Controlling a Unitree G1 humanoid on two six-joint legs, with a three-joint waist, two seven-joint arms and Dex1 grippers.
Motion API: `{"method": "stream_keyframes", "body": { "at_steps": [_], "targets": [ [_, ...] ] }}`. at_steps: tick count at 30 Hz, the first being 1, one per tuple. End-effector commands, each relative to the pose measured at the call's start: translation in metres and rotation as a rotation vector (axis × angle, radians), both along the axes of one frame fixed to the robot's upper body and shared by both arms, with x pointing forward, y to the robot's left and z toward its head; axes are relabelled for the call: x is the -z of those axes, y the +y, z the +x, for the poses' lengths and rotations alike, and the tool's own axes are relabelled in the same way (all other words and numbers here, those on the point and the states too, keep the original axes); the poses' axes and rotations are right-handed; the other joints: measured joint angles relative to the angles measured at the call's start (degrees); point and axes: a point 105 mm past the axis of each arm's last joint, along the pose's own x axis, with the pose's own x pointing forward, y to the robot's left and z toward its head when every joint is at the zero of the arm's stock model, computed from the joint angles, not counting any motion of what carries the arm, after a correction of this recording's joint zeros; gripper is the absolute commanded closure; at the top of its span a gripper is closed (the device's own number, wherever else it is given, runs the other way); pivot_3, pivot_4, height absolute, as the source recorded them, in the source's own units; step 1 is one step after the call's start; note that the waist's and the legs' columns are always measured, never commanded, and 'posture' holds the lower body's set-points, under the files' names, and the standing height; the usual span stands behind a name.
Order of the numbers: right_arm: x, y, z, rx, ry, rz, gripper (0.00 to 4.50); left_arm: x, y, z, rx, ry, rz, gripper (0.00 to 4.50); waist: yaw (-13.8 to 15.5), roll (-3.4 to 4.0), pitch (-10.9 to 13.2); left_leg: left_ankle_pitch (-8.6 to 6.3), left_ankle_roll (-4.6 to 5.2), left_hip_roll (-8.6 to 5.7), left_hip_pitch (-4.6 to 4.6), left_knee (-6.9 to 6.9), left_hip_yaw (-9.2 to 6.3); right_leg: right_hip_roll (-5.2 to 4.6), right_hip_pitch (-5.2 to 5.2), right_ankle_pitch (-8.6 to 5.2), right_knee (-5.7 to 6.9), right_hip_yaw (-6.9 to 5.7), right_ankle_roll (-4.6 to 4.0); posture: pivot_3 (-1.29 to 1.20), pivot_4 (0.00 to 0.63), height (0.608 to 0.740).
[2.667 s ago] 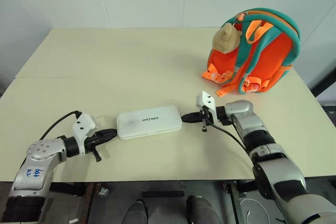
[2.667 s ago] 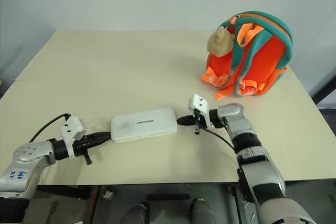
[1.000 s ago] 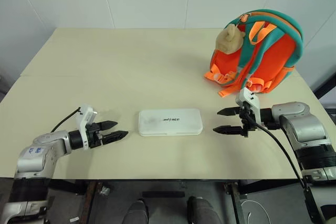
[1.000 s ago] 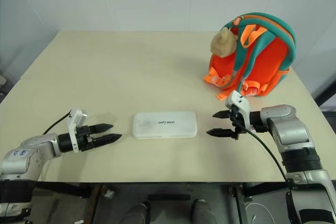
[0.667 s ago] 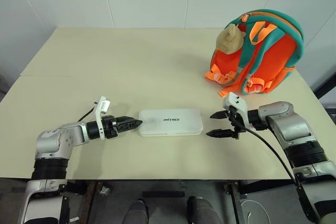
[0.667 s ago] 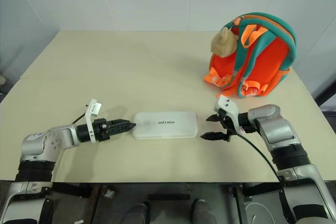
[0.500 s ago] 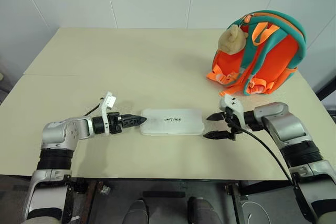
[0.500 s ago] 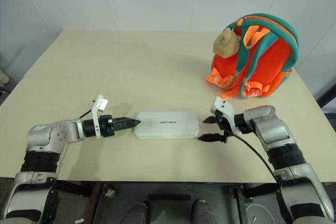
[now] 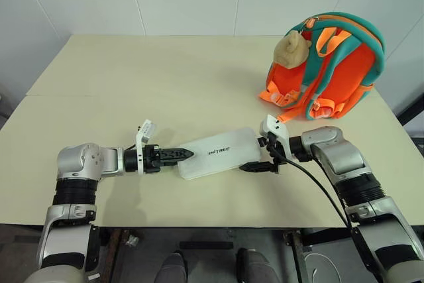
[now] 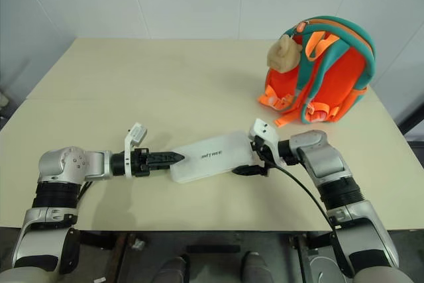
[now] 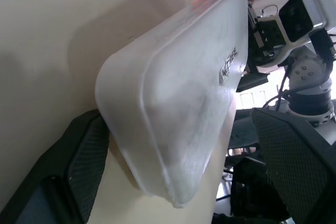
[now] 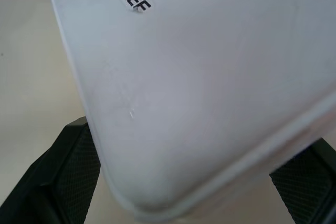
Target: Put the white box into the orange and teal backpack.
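While the white box [image 9: 216, 153] lies lengthwise between them, I see my left hand [image 9: 177, 154] and right hand [image 9: 260, 155] spread around its ends, the backpack [image 9: 324, 64] beyond the right.

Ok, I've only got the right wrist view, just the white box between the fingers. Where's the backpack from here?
Observer: The orange and teal backpack stands upright at the far right of the table, beyond the right gripper and apart from the white box.
Operator: And the left arm?
Observer: The left gripper is at the box's opposite short end, fingers open.
Operator: Anything hanging off the backpack?
Observer: A beige plush bear, near its top.
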Motion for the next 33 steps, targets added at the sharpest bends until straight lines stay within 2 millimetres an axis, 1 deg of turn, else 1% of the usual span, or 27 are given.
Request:
{"method": "stream_keyframes", "body": {
  "at_steps": [1,4,7,10,14,17,19,23,27,33],
  "targets": [
    [-0.011,0.002,0.002,-0.009,-0.049,0.016,0.00,0.005,-0.003,0.000,-0.005,0.054,-0.018,0.05,0.0,0.00,0.0,0.00,0.00,0.00,-0.01,0.00,0.00,0.00,0.00,0.00,-0.01,0.00,0.00,0.00,0.150,0.740],
    [-0.008,-0.001,0.000,-0.002,-0.050,0.007,0.00,0.003,-0.003,0.004,-0.027,0.048,-0.030,0.05,0.1,0.00,0.0,-0.01,-0.01,0.00,-0.01,0.01,0.00,0.00,0.00,0.00,0.00,0.00,0.01,0.00,0.150,0.740],
    [-0.005,-0.010,-0.002,0.013,-0.049,-0.013,0.00,-0.001,-0.001,0.007,-0.045,0.040,-0.042,0.05,0.1,0.00,0.0,0.00,-0.01,0.00,0.00,0.04,0.00,0.00,0.01,0.01,0.02,0.00,0.02,0.00,0.150,0.740],
    [-0.002,-0.021,-0.003,0.030,-0.053,-0.046,0.00,0.000,0.004,0.007,-0.057,0.028,-0.002,0.05,0.0,0.00,0.0,0.00,-0.01,0.00,0.00,0.05,0.00,0.00,0.01,0.02,0.01,0.00,0.03,0.00,0.150,0.740],
    [-0.004,-0.032,-0.003,0.052,-0.046,-0.060,0.00,-0.003,0.016,0.005,-0.073,0.007,0.041,0.05,-0.3,0.00,0.0,0.02,-0.02,0.00,0.02,0.05,0.01,0.00,0.00,0.02,0.01,0.01,0.02,0.00,0.150,0.740],
    [-0.004,-0.043,-0.003,0.075,-0.046,-0.079,0.00,-0.009,0.035,0.005,-0.112,-0.019,0.104,0.05,-0.6,-0.01,0.0,0.03,-0.03,0.01,0.02,0.04,0.02,0.02,-0.04,0.03,0.01,0.02,0.01,0.00,0.150,0.740],
    [-0.006,-0.045,-0.003,0.080,-0.044,-0.079,0.00,-0.012,0.043,0.004,-0.122,-0.023,0.133,0.05,-0.6,-0.01,0.0,0.02,-0.03,0.01,0.02,0.02,0.02,0.02,-0.06,0.02,0.01,0.03,0.00,0.00,0.150,0.740],
    [-0.009,-0.045,-0.006,0.077,-0.041,-0.071,0.00,-0.016,0.051,-0.005,-0.105,-0.009,0.155,0.05,-0.2,-0.01,0.0,0.01,-0.03,0.01,-0.01,0.00,0.03,0.02,-0.06,0.02,-0.05,0.05,-0.01,0.00,0.150,0.740],
    [-0.013,-0.042,-0.008,0.070,-0.043,-0.060,0.00,-0.022,0.046,-0.018,-0.050,0.038,0.109,0.05,-0.1,-0.01,0.0,-0.02,-0.03,0.01,-0.06,-0.05,0.03,0.02,-0.10,0.02,-0.06,0.05,-0.01,0.00,0.150,0.740],
    [-0.020,-0.036,-0.012,0.050,-0.047,-0.050,0.00,-0.017,0.029,-0.021,-0.022,0.075,0.047,0.05,0.0,-0.02,0.0,-0.03,-0.02,0.01,-0.06,-0.05,0.02,0.02,-0.09,0.02,-0.05,0.04,0.00,0.00,0.150,0.740]
  ]
}}
